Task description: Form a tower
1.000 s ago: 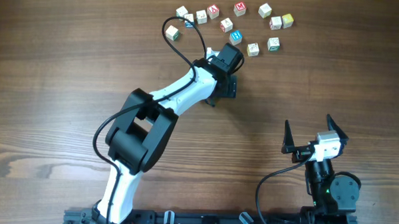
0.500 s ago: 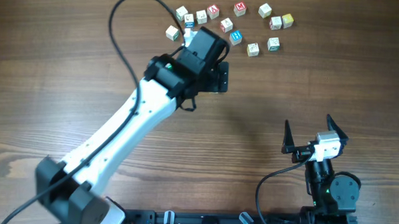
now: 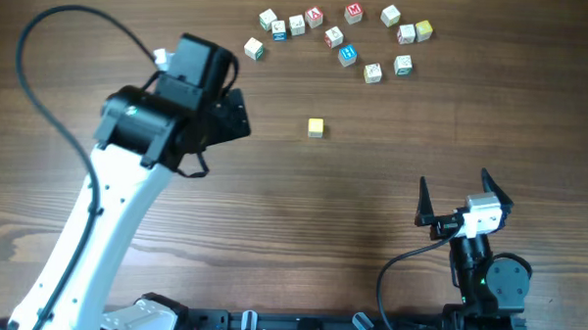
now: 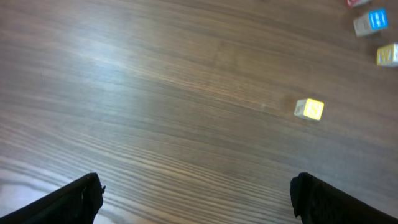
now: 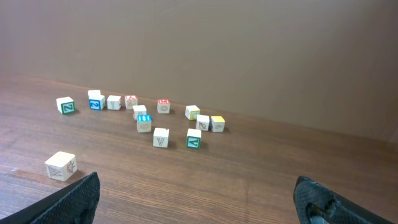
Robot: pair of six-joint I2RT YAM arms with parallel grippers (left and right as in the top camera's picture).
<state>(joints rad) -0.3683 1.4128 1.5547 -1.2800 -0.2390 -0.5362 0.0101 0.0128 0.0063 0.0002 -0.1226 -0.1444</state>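
Overhead: the tower, one yellowish cube, sits alone below the loose cubes, well apart from left gripper and right gripper; left wrist: jaws wide apart, tower ahead-right; right wrist: jaws wide apart, tower lower left.

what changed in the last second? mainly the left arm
The left arm swung back to its own left, away from the blocks, with the left gripper open throughout. As it cleared, a single yellow cube came into view, standing alone where the gripper had been. Nothing was picked up. Unchanged: the loose cubes at the far side, and the right gripper, open and parked.
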